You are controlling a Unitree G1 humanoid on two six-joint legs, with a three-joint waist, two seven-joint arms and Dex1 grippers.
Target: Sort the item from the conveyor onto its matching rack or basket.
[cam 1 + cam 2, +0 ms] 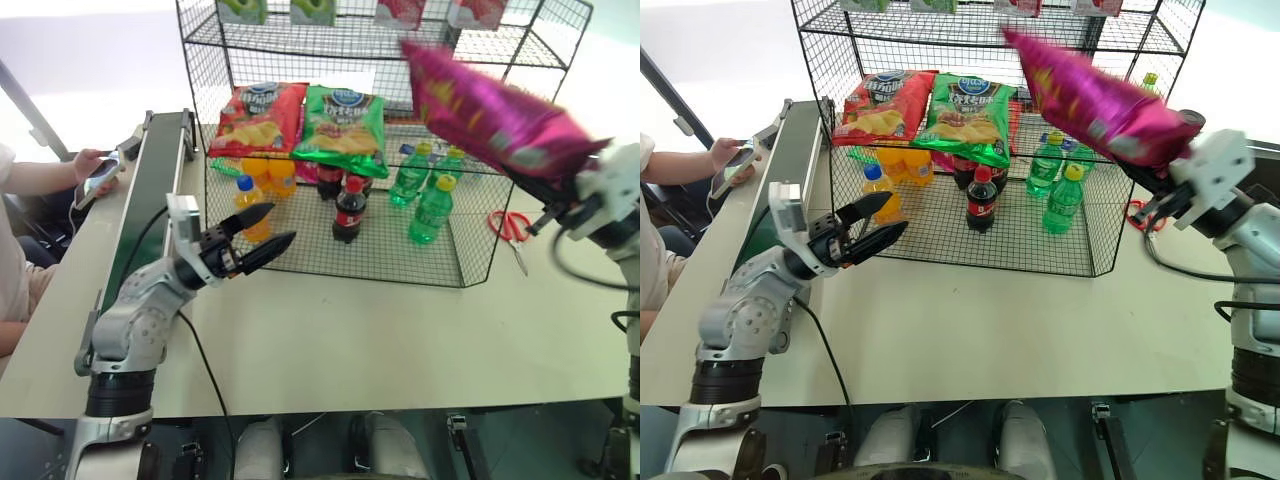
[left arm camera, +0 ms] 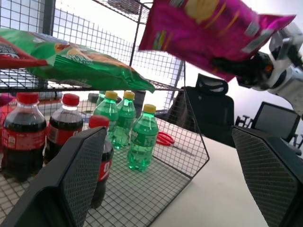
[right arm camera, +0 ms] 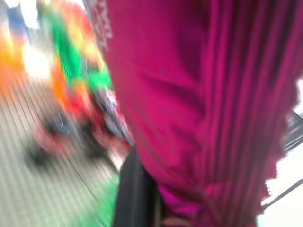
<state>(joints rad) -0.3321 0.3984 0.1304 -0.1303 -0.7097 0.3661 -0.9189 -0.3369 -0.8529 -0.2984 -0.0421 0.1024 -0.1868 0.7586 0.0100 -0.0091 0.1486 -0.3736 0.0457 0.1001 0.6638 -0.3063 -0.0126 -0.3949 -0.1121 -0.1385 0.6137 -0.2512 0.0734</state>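
The item, a glossy magenta chip bag (image 1: pixel 490 110), hangs tilted in the air at the right front of the black wire rack (image 1: pixel 400 275), level with its middle tier. My right gripper (image 1: pixel 1160 165) is shut on the bag's lower end, and the bag's crinkled foil (image 3: pixel 199 109) is close up in the right wrist view. My left gripper (image 1: pixel 283 222) stands open and empty above the table at the rack's lower left front corner. In the left wrist view the bag is above its fingers (image 2: pixel 80 175). The dark green conveyor (image 1: pixel 150 190) runs along the left.
A red chip bag (image 1: pixel 258 118) and a green chip bag (image 1: pixel 345 125) lie on the middle tier. Orange, cola (image 1: pixel 350 210) and green bottles (image 1: pixel 432 210) stand on the bottom tier. Red scissors (image 1: pixel 512 225) lie right of the rack. A person's hand with a phone (image 1: pixel 95 175) is beside the conveyor.
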